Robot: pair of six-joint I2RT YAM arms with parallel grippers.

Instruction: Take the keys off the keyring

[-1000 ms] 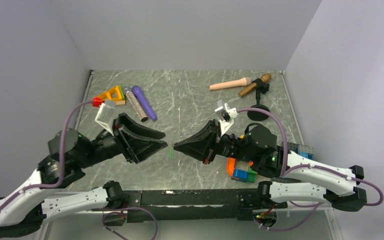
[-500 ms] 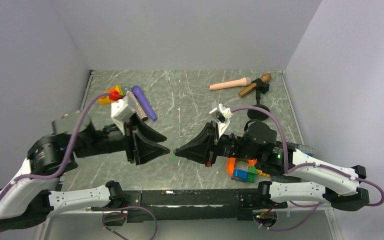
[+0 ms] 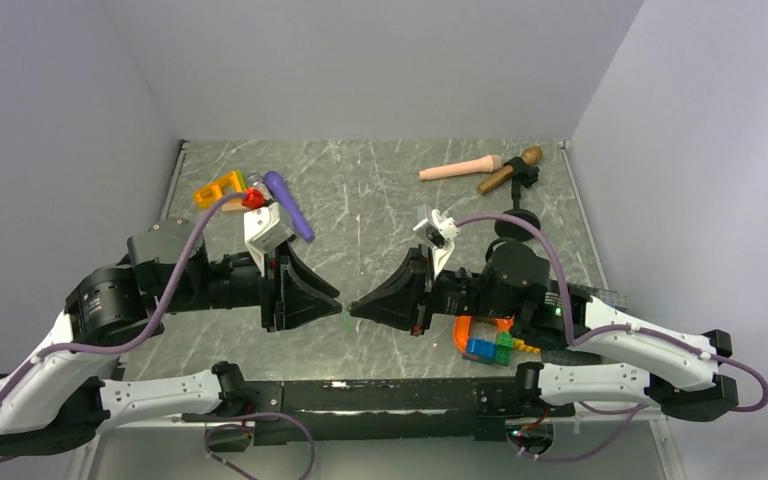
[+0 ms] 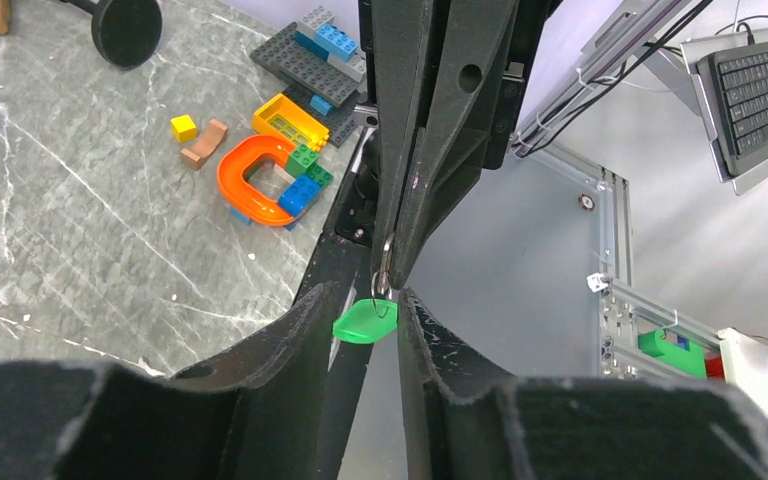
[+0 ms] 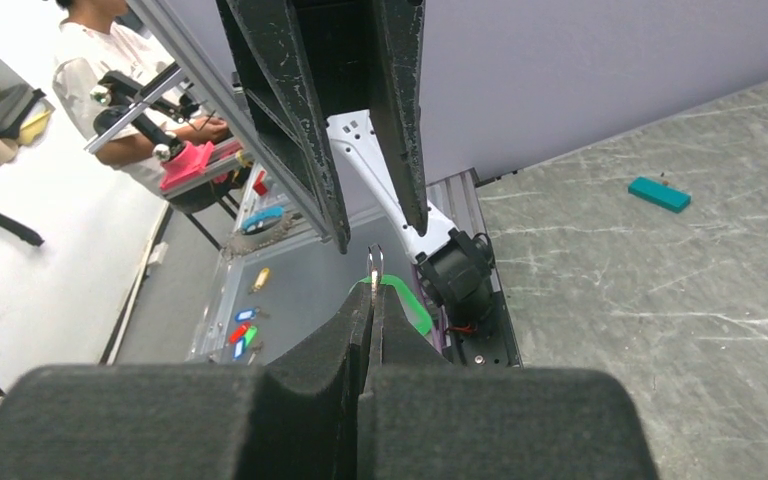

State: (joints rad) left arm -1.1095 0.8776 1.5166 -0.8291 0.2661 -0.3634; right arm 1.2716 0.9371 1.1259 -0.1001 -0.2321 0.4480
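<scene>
A small metal keyring [image 4: 386, 272] hangs in the air over the table's front middle, pinched at the tips of my right gripper [image 3: 353, 308], which is shut on it [image 5: 372, 290]. The bright green key [image 4: 365, 320] dangles from the ring. It sits in the narrow gap between the tips of my left gripper [image 4: 365, 298], which is open and straddles it; I cannot tell whether the pads touch it. In the top view the green key [image 3: 345, 313] shows between both grippers' tips [image 3: 339, 305]. The teal block [image 5: 660, 194] lies loose on the table.
An orange curved piece [image 3: 475, 328] with coloured blocks [image 3: 488, 349] lies under my right arm. A microphone on a stand [image 3: 512, 170] and a pink handle [image 3: 460, 168] are at the back right. A purple stick [image 3: 290, 205] and an orange triangle [image 3: 218, 187] are at the back left.
My left arm has swung in and turned its wrist. Its jaws have narrowed from wide open to a slim gap around the green key. The right gripper has shifted slightly toward the front with the ring.
</scene>
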